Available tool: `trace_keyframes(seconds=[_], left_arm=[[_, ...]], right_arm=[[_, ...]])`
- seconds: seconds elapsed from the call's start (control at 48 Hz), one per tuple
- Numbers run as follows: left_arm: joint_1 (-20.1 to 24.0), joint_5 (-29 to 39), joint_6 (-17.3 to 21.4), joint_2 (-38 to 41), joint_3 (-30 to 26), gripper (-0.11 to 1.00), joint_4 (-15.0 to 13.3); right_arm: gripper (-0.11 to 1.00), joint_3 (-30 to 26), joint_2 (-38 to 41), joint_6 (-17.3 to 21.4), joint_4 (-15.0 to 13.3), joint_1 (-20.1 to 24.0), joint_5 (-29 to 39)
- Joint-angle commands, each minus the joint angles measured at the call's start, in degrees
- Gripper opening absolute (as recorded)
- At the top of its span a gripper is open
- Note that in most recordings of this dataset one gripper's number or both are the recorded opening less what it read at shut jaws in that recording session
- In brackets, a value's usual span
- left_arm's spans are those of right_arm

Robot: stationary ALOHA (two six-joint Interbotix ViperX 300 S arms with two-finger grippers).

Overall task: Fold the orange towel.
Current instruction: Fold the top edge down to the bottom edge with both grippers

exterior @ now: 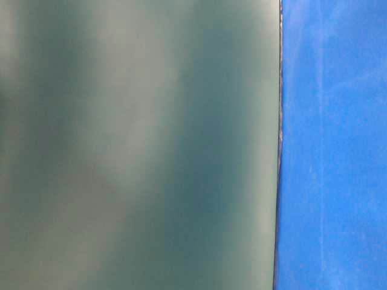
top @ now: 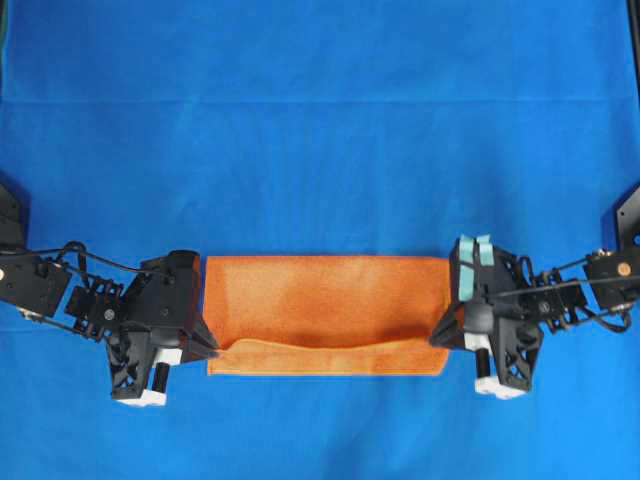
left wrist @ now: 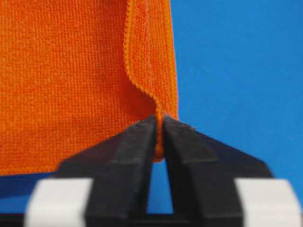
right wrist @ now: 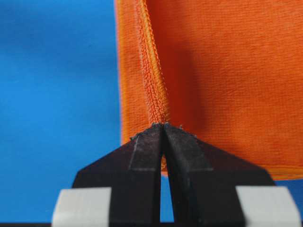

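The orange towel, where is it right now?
In the overhead view the orange towel lies folded at lower centre on the blue cloth, between the left gripper and right gripper.

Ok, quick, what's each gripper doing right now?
Left gripper: closed on a corner of the orange towel.
Right gripper: closed on the towel's other corner.

The table-level view is mostly filled by a blurred grey-green surface (exterior: 139, 145), unidentifiable. In the overhead view both arms run off the frame at 9 and 3 o'clock. Each wrist view crops the towel (left wrist: 71, 85) at 12 o'clock.
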Motion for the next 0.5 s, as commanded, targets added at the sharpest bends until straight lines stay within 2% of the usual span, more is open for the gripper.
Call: trace_keyframes(seconds=[0.0,0.083,0.125,0.188,0.271,0.354,0.479], left_arm=[[-0.70,-0.62,0.09,-0.62,-1.14,0.12,0.00],[-1.41,-0.62,0.09,-0.62,-1.14,0.29,0.00],[-1.85,-0.62,0.09,-0.62,-1.14,0.38,0.00],[-2.29,-0.53,0.09,-0.97,-1.14,0.52,0.00],[-2.02,-0.18,0.70,-1.85,-1.14,0.65,0.09],[-0.97,0.26,1.58,-3.60,-0.97,0.68,0.18],[3.16,1.05,4.39,-6.94,-0.09,0.66,0.18]], right_arm=[[0.02,-1.05,-0.44,0.79,0.26,0.88,-1.14],[0.03,-1.14,-0.44,1.41,0.26,1.14,-1.41],[0.08,-1.14,-0.44,1.49,0.26,1.14,-1.58],[0.26,-1.32,-0.44,1.49,0.18,1.14,-1.58],[0.51,-1.41,-0.88,0.79,-0.44,0.97,-1.49],[0.67,-1.23,-2.72,0.35,-1.93,-0.26,-1.05],[0.62,-0.44,-6.33,-0.18,-4.75,-4.13,0.26]])
